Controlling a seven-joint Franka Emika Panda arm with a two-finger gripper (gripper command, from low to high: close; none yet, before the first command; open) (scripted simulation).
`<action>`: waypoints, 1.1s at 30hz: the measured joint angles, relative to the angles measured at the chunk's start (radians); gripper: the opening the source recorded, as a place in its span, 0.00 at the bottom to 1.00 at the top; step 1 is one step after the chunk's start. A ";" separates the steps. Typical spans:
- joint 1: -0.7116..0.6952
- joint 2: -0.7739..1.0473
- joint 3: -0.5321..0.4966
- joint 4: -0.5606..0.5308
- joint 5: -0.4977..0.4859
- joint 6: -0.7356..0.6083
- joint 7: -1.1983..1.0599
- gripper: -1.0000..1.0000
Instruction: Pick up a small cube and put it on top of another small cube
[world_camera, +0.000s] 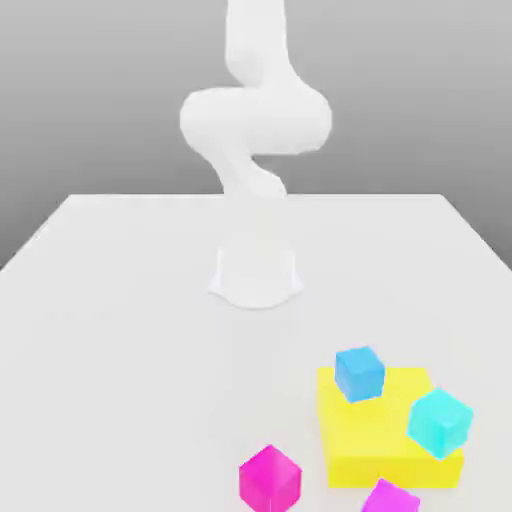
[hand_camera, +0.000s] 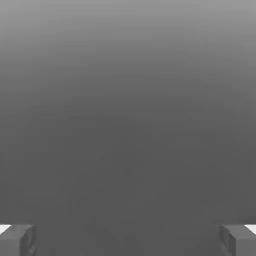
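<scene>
The small hot-pink cube (world_camera: 270, 479) rests on the white table (world_camera: 120, 330) near the front edge, just off the exterior view's left side of a flat yellow block (world_camera: 375, 445). On that block sit a blue cube (world_camera: 359, 373) and a cyan cube (world_camera: 439, 421). A more purplish magenta cube (world_camera: 390, 497) lies in front of the block. In the hand view my gripper (hand_camera: 128, 240) is open, its two grey fingertips (hand_camera: 17, 240) far apart with nothing between them, facing plain grey background.
The white arm (world_camera: 255, 125) rises from its round base (world_camera: 255, 275) at the table's middle and leaves the exterior view upward. All the blocks cluster at the front on the exterior view's right.
</scene>
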 joint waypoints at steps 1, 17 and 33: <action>0.018 0.039 -0.015 -0.007 0.009 0.015 -0.034 0.50; 0.177 0.624 -0.134 -0.105 0.160 0.239 -0.547 0.50; 0.132 1.132 -0.075 -0.133 0.147 0.531 -0.782 0.00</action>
